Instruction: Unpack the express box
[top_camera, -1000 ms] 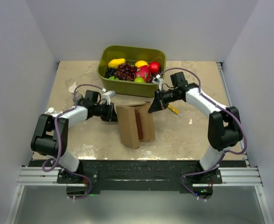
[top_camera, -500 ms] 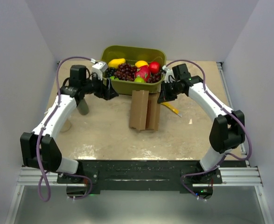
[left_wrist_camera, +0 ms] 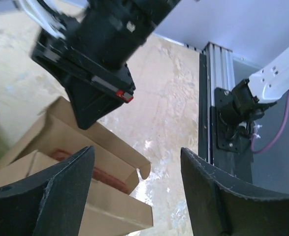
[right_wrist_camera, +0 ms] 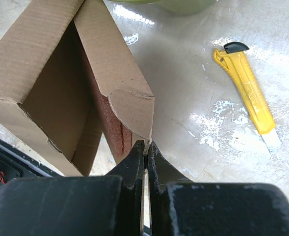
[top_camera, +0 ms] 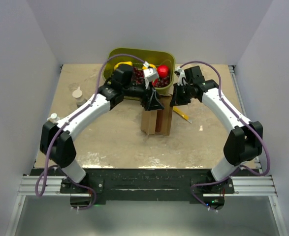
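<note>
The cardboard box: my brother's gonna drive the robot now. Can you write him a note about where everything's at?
Left pincer: open, hovering over the express box, holding nothing.
Right pincer: shut on the edge of the box's flap.
Box: on the table in front of the green fruit tub, lid open. Yellow knife lies beside it.
Done: box opened.
Left: the reddish-brown flat item is not yet out; lift it clear.
</note>
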